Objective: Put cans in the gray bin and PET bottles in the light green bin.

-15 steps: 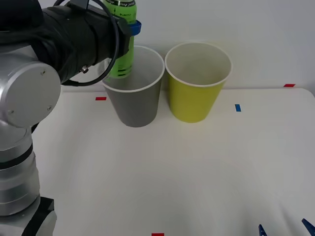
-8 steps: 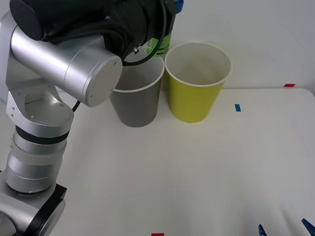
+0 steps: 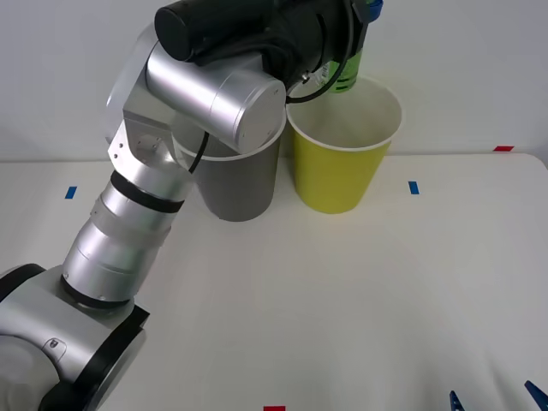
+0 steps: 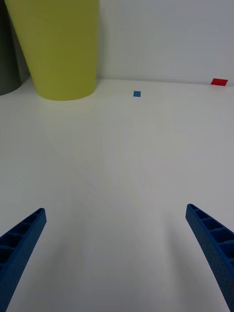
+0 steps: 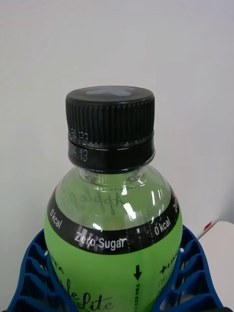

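While my left arm reaches across over the two bins, the light green bin point(image 3: 345, 145) stands directly below my left gripper point(image 3: 347, 53), its white mouth open upward, with the gray bin point(image 3: 233, 175) just beside it, toward my own shoulder. That is the relation my next move depends on, I judge: straight down. My blue fingers point(image 5: 34, 268) are clenched around the body of the green PET bottle point(image 5: 113, 229), which stands upright, black cap point(image 5: 110, 127) up, its long axis in line with the bin's. My right gripper point(image 4: 117, 253) hangs released, low over the white table point(image 3: 342, 300), well apart from both bins.
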`<action>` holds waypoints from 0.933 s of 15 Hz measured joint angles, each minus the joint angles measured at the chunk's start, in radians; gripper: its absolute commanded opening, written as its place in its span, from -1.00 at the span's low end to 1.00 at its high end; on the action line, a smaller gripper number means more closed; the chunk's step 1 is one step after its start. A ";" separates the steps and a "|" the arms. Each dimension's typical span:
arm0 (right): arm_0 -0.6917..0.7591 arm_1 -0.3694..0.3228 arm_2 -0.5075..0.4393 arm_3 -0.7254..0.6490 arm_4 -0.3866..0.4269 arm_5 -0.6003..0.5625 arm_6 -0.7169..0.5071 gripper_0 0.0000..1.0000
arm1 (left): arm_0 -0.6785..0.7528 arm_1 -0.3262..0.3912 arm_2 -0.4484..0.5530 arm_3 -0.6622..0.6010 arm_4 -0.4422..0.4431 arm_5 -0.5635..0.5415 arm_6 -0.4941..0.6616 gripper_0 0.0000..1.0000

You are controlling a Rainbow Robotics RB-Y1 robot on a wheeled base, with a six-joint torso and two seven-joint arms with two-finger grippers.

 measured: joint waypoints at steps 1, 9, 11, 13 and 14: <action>0.000 0.000 0.000 0.000 0.000 0.000 0.000 1.00 | -0.013 -0.017 -0.002 0.050 -0.003 -0.035 -0.001 -1.00; 0.000 0.000 0.000 0.000 0.000 0.000 0.000 1.00 | -0.040 -0.108 -0.002 0.225 -0.058 -0.175 -0.006 -1.00; 0.000 0.000 0.000 0.000 0.000 0.000 0.000 1.00 | -0.040 -0.105 -0.002 0.236 -0.072 -0.176 -0.009 -1.00; 0.000 0.000 0.000 0.000 0.000 0.000 0.000 1.00 | -0.040 -0.100 -0.002 0.238 -0.084 -0.176 -0.011 -1.00; 0.000 0.000 0.000 0.000 0.000 0.000 0.000 1.00 | -0.040 -0.098 -0.002 0.238 -0.091 -0.176 -0.011 -1.00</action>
